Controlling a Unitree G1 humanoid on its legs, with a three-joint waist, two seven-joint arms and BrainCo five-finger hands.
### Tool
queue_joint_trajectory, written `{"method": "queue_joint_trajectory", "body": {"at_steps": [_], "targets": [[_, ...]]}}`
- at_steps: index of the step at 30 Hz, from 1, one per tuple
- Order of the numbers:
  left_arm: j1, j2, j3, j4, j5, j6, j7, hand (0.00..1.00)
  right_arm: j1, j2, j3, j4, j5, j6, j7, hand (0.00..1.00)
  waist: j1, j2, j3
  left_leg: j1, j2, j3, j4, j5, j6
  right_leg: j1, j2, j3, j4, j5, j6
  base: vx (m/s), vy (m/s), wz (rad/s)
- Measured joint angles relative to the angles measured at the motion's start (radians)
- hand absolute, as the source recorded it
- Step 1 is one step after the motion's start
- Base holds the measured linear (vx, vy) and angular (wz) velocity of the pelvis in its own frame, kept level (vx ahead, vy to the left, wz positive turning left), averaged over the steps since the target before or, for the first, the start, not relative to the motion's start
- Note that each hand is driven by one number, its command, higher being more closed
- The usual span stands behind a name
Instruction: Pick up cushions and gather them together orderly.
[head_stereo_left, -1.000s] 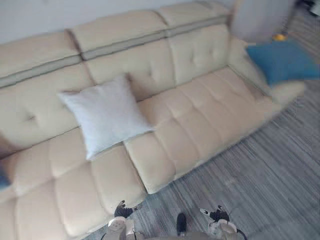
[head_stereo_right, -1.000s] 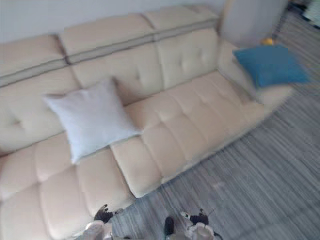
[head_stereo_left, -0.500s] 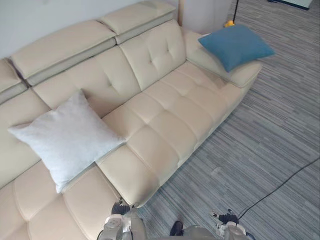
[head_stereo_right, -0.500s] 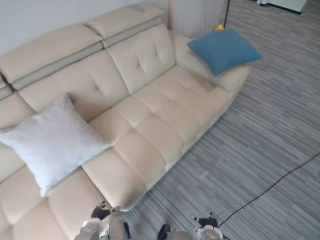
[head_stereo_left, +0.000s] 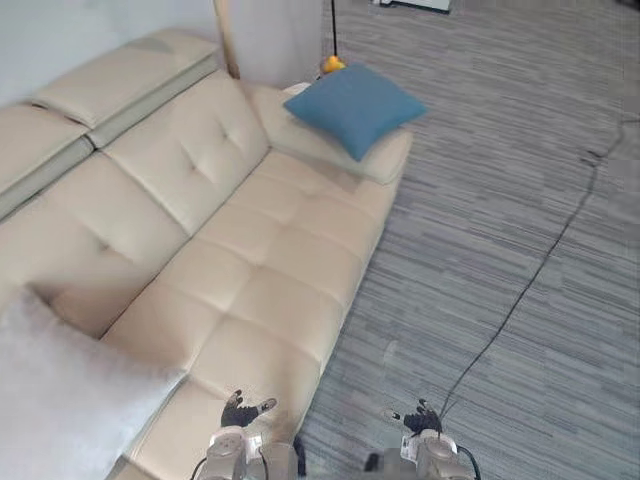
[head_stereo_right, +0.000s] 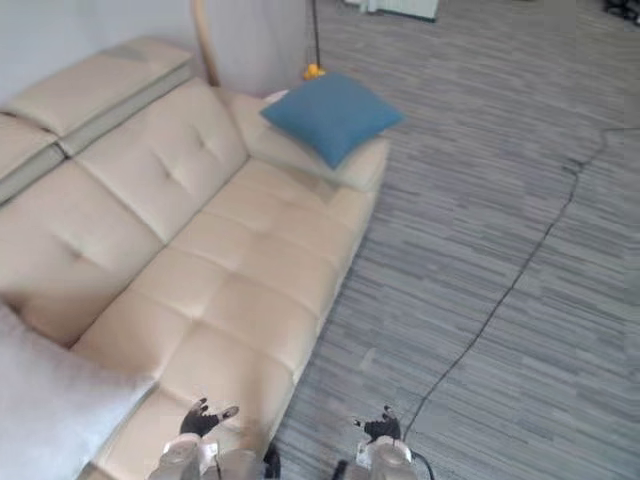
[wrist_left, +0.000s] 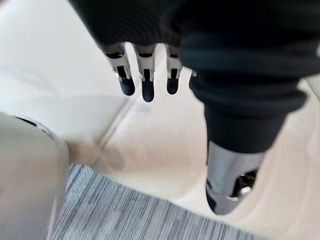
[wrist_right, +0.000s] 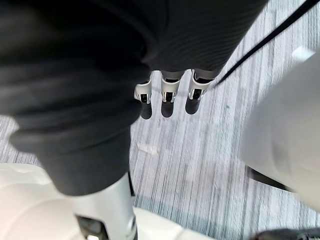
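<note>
Cream leather covers the long tufted sofa (head_stereo_left: 250, 270), which runs from the near left corner away toward the far wall. A blue cushion (head_stereo_left: 352, 105) lies on the sofa's far end, resting across the low armrest with one corner hanging a little over the edge toward the floor. A small yellow thing (head_stereo_left: 332, 66) sits just behind it; what it is cannot be told. A pale grey-white cushion (head_stereo_left: 60, 400) sits at the near left, on the seat and against the backrest, cut off by the edge of the head view. The two cushions are well apart, with several bare seat sections between them.

Both hands hang low at the bottom of the head view and hold nothing. The left hand (head_stereo_left: 245, 412) hovers over the front edge of the seat, its fingers (wrist_left: 146, 85) straight and relaxed above the cream leather, the thumb set apart. The right hand (head_stereo_left: 420, 420) hangs over the grey striped carpet (head_stereo_left: 500, 200), its fingers (wrist_right: 167, 95) likewise loose and empty, touching nothing.
</note>
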Motion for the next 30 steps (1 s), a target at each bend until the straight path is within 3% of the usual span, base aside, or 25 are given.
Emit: {"method": "queue_joint_trajectory", "body": {"at_steps": [2, 3, 4, 5, 6, 7, 8, 9, 11, 12, 14, 17, 18, 19, 20, 22, 24, 25, 26, 27, 28, 29, 30], "targets": [[0.015, 0.018, -0.001, 0.001, -0.011, 0.0, 0.001, 0.0, -0.031, -0.018, 0.001, 0.049, -0.013, 0.001, 0.002, 0.0, -0.002, -0.004, -0.002, 0.03, 0.033, 0.039, 0.002, -0.02, -0.033, -0.015, -0.024, -0.048, -0.165, 0.059, -0.022, 0.14, -0.224, -0.76], [0.016, 0.027, -0.002, 0.002, -0.01, 0.001, 0.001, 0.0, -0.042, -0.033, 0.0, 0.062, -0.017, 0.003, 0.002, 0.0, -0.006, -0.015, -0.002, 0.039, 0.036, 0.058, 0.011, -0.036, -0.056, -0.033, -0.033, -0.048, -0.272, 0.134, -0.034, 0.15, -0.296, -0.68], [0.016, 0.04, -0.002, 0.002, -0.01, 0.0, 0.001, 0.0, -0.042, -0.047, 0.001, 0.076, -0.019, 0.002, 0.001, 0.0, -0.012, -0.042, -0.004, 0.05, 0.017, 0.057, 0.021, -0.057, -0.08, -0.035, -0.042, -0.034, -0.36, 0.218, -0.038, 0.19, -0.423, -0.87], [0.007, 0.028, -0.013, 0.035, -0.006, -0.001, 0.003, 0.0, -0.046, -0.106, 0.004, 0.102, -0.021, 0.005, 0.001, 0.0, -0.024, 0.013, -0.001, 0.063, 0.056, -0.022, 0.031, -0.093, -0.093, -0.036, 0.03, 0.004, -0.329, 0.168, -0.037, 0.23, -0.402, -0.9], [0.009, 0.013, -0.022, 0.053, 0.001, 0.001, 0.002, 0.0, -0.033, -0.146, 0.003, 0.127, -0.021, 0.006, -0.001, 0.0, -0.026, 0.063, -0.011, 0.065, 0.11, -0.029, 0.06, -0.124, -0.111, -0.038, 0.09, 0.005, -0.332, 0.115, -0.042, 0.2, -0.305, -0.82], [0.01, 0.008, -0.022, 0.058, 0.002, 0.001, 0.002, 0.0, -0.03, -0.156, -0.003, 0.129, -0.013, 0.005, -0.001, 0.0, -0.026, 0.079, -0.017, 0.057, 0.127, -0.05, 0.104, -0.124, -0.108, -0.037, 0.114, 0.004, -0.339, 0.106, -0.048, 0.27, -0.246, -0.54], [0.006, 0.007, -0.022, 0.058, 0.002, 0.001, 0.001, 0.0, -0.034, -0.174, 0.003, 0.133, -0.017, 0.005, -0.004, 0.0, -0.032, 0.097, -0.017, -0.025, 0.157, -0.121, 0.265, -0.107, -0.082, -0.022, 0.151, -0.005, -0.363, 0.101, -0.056, 0.3, -0.347, -0.35], [-0.001, 0.009, -0.02, 0.046, 0.0, -0.001, 0.0, 0.0, -0.032, -0.177, 0.005, 0.139, -0.014, 0.004, -0.007, 0.0, -0.032, 0.111, 0.0, -0.142, 0.186, -0.195, 0.499, -0.003, 0.001, 0.031, 0.206, -0.017, -0.418, 0.099, -0.06, 0.3, -0.369, -0.31], [-0.004, 0.024, -0.021, 0.035, -0.001, -0.008, 0.001, 0.0, -0.027, -0.169, 0.013, 0.14, -0.014, 0.006, -0.012, 0.0, -0.023, 0.099, 0.032, -0.195, 0.198, -0.228, 0.655, 0.11, 0.012, 0.112, 0.25, -0.007, -0.491, 0.099, -0.068, 0.2, -0.235, -0.28], [-0.006, 0.029, -0.025, 0.026, -0.001, -0.008, 0.0, 0.0, -0.027, -0.165, 0.009, 0.141, -0.012, 0.01, -0.015, 0.0, -0.023, 0.089, 0.039, -0.236, 0.174, -0.232, 0.694, 0.064, -0.005, 0.15, 0.267, 0.009, -0.53, 0.098, -0.07, 0.22, -0.178, -0.25], [-0.009, 0.032, -0.048, 0.008, -0.004, -0.009, 0.0, 0.0, -0.029, -0.167, 0.007, 0.142, -0.002, 0.013, -0.016, 0.0, -0.021, 0.085, 0.048, -0.292, 0.112, -0.203, 0.618, 0.009, -0.014, 0.197, 0.278, 0.026, -0.596, 0.099, -0.069, 0.23, -0.131, -0.22], [-0.01, 0.029, -0.06, -0.005, -0.012, -0.008, 0.0, 0.0, -0.033, -0.171, 0.005, 0.135, 0.013, 0.016, -0.016, 0.0, -0.012, 0.089, 0.051, -0.307, 0.011, -0.137, 0.189, 0.035, -0.018, 0.244, 0.289, 0.055, -0.667, 0.102, -0.064, 0.29, -0.051, -0.34], [-0.01, 0.029, -0.06, -0.006, -0.012, -0.007, -0.001, 0.0, -0.034, -0.17, 0.005, 0.129, 0.012, 0.016, -0.016, 0.0, 0.0, 0.093, 0.052, -0.303, -0.009, -0.12, 0.018, 0.094, -0.029, 0.256, 0.299, 0.074, -0.686, 0.101, -0.064, 0.33, 0.005, -0.66], [-0.01, 0.029, -0.059, -0.007, -0.012, -0.009, -0.002, 0.0, -0.035, -0.167, 0.005, 0.123, 0.012, 0.016, -0.016, 0.0, 0.029, 0.096, 0.052, -0.301, -0.016, -0.109, -0.128, 0.195, -0.048, 0.27, 0.316, 0.108, -0.713, 0.1, -0.063, 0.36, 0.036, -0.82], [-0.01, 0.03, -0.059, -0.007, -0.012, -0.009, -0.002, 0.0, -0.036, -0.164, 0.005, 0.118, 0.012, 0.015, -0.016, 0.0, 0.043, 0.095, 0.052, -0.299, -0.011, -0.092, -0.154, 0.245, -0.052, 0.277, 0.322, 0.131, -0.727, 0.098, -0.061, 0.47, 0.056, -0.89], [-0.01, 0.033, -0.045, -0.003, -0.012, -0.01, -0.005, 0.0, -0.044, -0.156, 0.005, 0.118, 0.012, 0.015, -0.016, 0.0, 0.058, 0.087, 0.051, -0.283, -0.012, -0.049, -0.158, 0.321, 0.003, 0.309, 0.32, 0.174, -0.755, 0.086, -0.035, 0.47, 0.052, -0.47], [-0.01, 0.048, -0.006, 0.001, -0.015, -0.007, -0.02, 0.0, -0.038, -0.137, 0.001, 0.112, 0.01, 0.014, -0.014, 0.0, 0.05, 0.038, 0.056, -0.279, -0.038, -0.008, -0.056, 0.257, 0.061, 0.339, 0.269, 0.222, -0.757, 0.094, -0.024, 0.55, 0.06, -0.25], [-0.008, 0.05, 0.014, 0.002, -0.019, -0.007, -0.023, 0.0, -0.04, -0.132, 0.001, 0.109, 0.007, 0.012, -0.013, 0.0, 0.055, 0.029, 0.056, -0.312, -0.044, 0.015, 0.027, 0.222, 0.079, 0.34, 0.252, 0.257, -0.725, 0.094, -0.016, 0.49, 0.119, -0.33], [0.009, 0.044, 0.026, 0.007, -0.02, -0.008, -0.024, 0.0, -0.03, -0.135, 0.001, 0.113, 0.002, 0.011, -0.011, 0.0, 0.057, 0.03, 0.04, -0.304, -0.047, 0.023, 0.038, 0.194, 0.086, 0.313, 0.235, 0.29, -0.61, 0.052, 0.047, 0.42, 0.14, -0.45], [0.04, 0.031, 0.026, 0.012, -0.02, -0.009, -0.025, 0.0, -0.014, -0.142, -0.001, 0.114, -0.009, 0.009, -0.008, 0.0, 0.053, 0.054, 0.025, -0.255, -0.03, 0.008, 0.023, 0.111, 0.059, 0.255, 0.233, 0.303, -0.402, -0.001, 0.128, 0.4, 0.154, -0.3], [0.042, 0.037, 0.031, 0.02, -0.022, -0.005, -0.026, 0.0, -0.01, -0.133, -0.001, 0.115, -0.015, 0.007, -0.004, 0.0, 0.043, 0.044, 0.026, -0.217, -0.055, 0.006, 0.026, 0.09, 0.065, 0.204, 0.188, 0.31, -0.218, -0.014, 0.153, 0.43, 0.125, 0.05], [0.052, 0.065, 0.009, 0.027, -0.022, -0.003, -0.026, 0.0, -0.004, -0.124, -0.001, 0.114, -0.017, 0.011, 0.001, 0.0, 0.026, 0.026, 0.031, -0.153, -0.085, -0.017, 0.007, 0.053, 0.065, 0.113, 0.128, 0.305, 0.023, 0.013, 0.172, 0.6, 0.1, 0.46], [0.055, 0.081, -0.017, 0.038, -0.022, 0.001, -0.026, 0.0, 0.009, -0.118, -0.025, 0.102, -0.009, 0.008, 0.005, 0.0, 0.018, 0.021, 0.034, -0.086, -0.094, -0.024, -0.01, 0.039, 0.061, 0.075, 0.091, 0.276, 0.115, -0.01, 0.128, 0.63, 0.075, 0.45]]}}
